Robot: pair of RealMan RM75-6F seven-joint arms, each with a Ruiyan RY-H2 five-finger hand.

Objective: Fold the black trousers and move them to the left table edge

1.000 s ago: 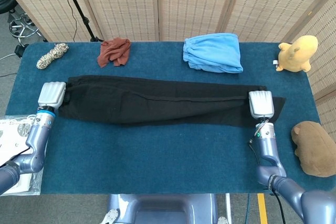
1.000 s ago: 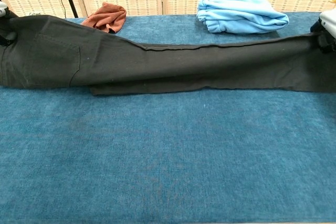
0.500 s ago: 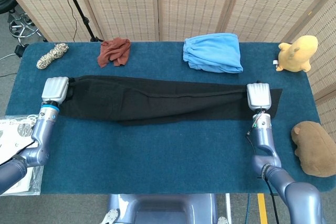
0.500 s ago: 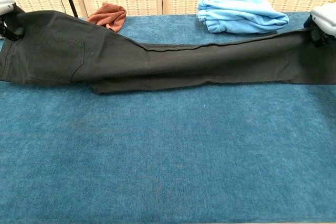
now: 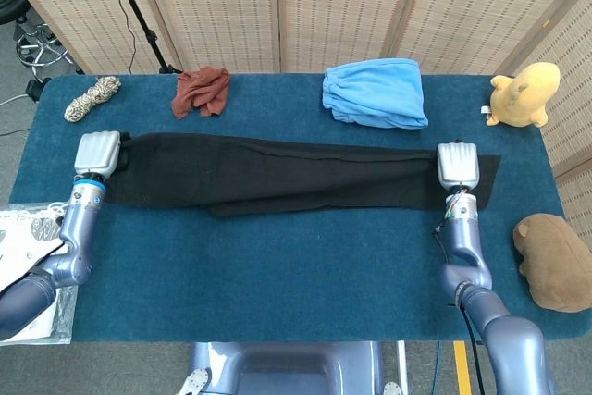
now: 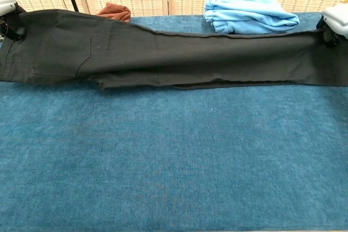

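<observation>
Both ends held: left hand point(image 5: 97, 154) grips waist, right hand point(image 5: 457, 166) grips cuffs; trousers point(image 5: 277, 175) now pulled straighter, near edge shifted slightly back toward table point(image 5: 277, 265) middle; lengthwise fold done, crosswise folds pending.

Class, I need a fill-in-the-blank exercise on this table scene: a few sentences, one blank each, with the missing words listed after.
1. The black trousers are stretched lengthwise between the left robot hand and the ____ robot hand.
2. The folded garment behind the trousers is light ____.
3. The yellow plush toy sits at the table's far ____ corner.
4. The crumpled cloth near the far edge is ____ in colour.

Missing words: right; blue; right; rust-red
</observation>
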